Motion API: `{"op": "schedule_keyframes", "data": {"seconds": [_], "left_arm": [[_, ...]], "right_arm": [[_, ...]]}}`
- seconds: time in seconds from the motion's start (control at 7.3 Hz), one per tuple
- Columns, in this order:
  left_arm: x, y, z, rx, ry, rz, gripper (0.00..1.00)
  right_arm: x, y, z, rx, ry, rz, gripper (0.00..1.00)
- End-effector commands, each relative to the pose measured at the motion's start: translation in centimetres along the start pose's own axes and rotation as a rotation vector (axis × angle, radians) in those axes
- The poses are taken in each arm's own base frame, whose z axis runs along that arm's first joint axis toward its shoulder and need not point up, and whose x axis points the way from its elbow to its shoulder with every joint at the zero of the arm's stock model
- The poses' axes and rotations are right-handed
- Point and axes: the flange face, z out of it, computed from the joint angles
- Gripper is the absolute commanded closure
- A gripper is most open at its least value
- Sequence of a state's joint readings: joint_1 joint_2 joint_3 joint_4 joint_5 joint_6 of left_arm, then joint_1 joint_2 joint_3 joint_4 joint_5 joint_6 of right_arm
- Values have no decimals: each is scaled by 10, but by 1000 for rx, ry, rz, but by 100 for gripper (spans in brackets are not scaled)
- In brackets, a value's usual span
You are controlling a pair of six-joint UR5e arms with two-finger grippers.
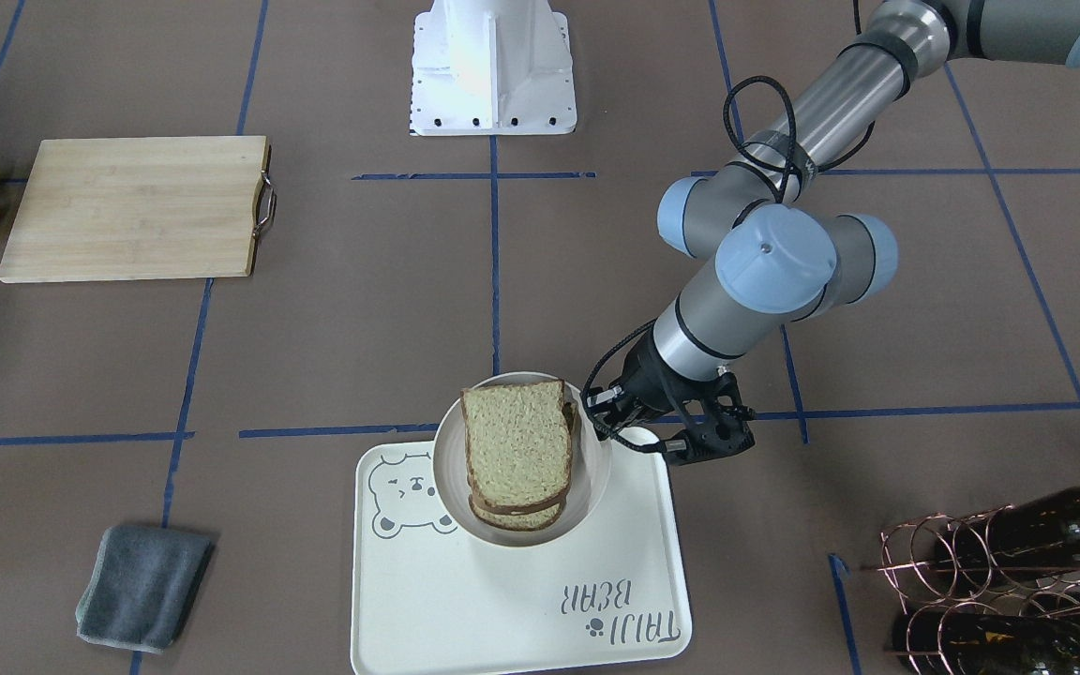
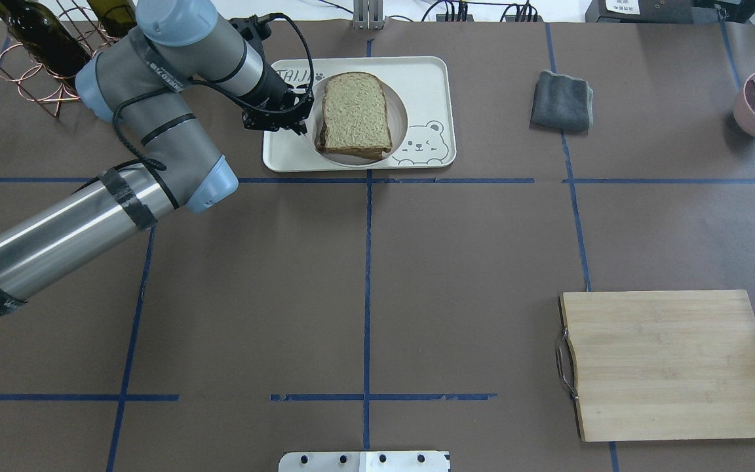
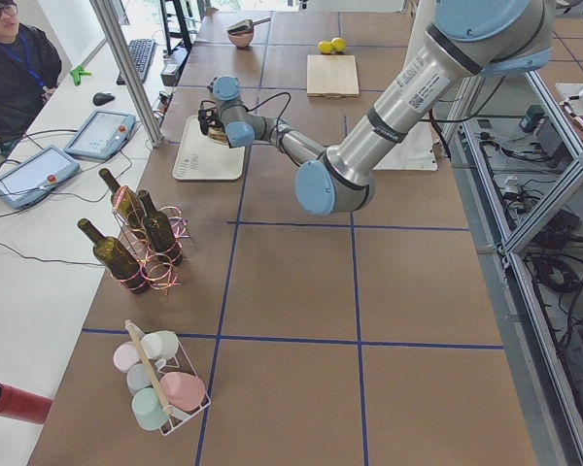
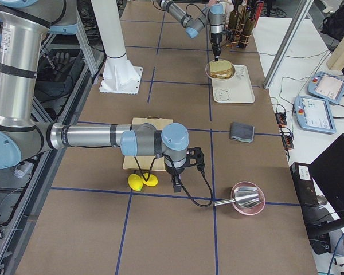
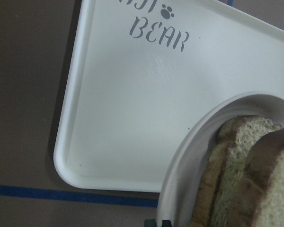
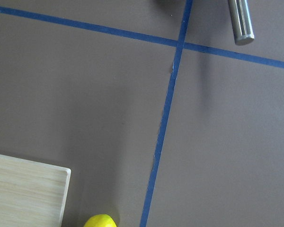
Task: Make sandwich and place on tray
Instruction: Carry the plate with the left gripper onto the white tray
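The sandwich (image 1: 517, 450), two bread slices stacked a little askew with no egg showing between them, lies in a round white dish (image 1: 446, 464) over the tray (image 1: 502, 609). The left arm's fingers (image 2: 299, 121) are narrow and closed on the dish's rim at the side nearest the wine rack. The dish seems to hang just above the tray rather than rest flat on it.

With only one edge pinched, the loaded dish could sag or swivel, and the top slice could slide off. A release from this height could set the dish down on the tray's raised edge and leave it rocking.

The right arm's fingers (image 4: 176, 186) hover over the desk (image 1: 362, 328) near two lemons (image 4: 142, 181); their opening cannot be told.
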State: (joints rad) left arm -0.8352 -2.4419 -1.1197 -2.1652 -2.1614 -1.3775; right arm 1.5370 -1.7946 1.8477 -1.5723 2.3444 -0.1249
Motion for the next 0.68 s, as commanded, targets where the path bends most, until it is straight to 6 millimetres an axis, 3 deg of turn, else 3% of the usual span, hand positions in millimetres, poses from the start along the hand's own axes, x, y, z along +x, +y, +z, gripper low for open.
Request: {"op": "schedule_keyframes", "data": {"seconds": [0.0,0.27,0.55], "left_arm": [[15,-27,26,-6,-29,-22,100],[8,-41,50,-12,-18,-13,100],[-2,-45,58,-9,-7,-4,100]], "right_arm": [[1,2,1,-3,-1,3,0],[0,2,0,-2,-1,1,0],[-1,1,0,1,-1,0,0]]}}
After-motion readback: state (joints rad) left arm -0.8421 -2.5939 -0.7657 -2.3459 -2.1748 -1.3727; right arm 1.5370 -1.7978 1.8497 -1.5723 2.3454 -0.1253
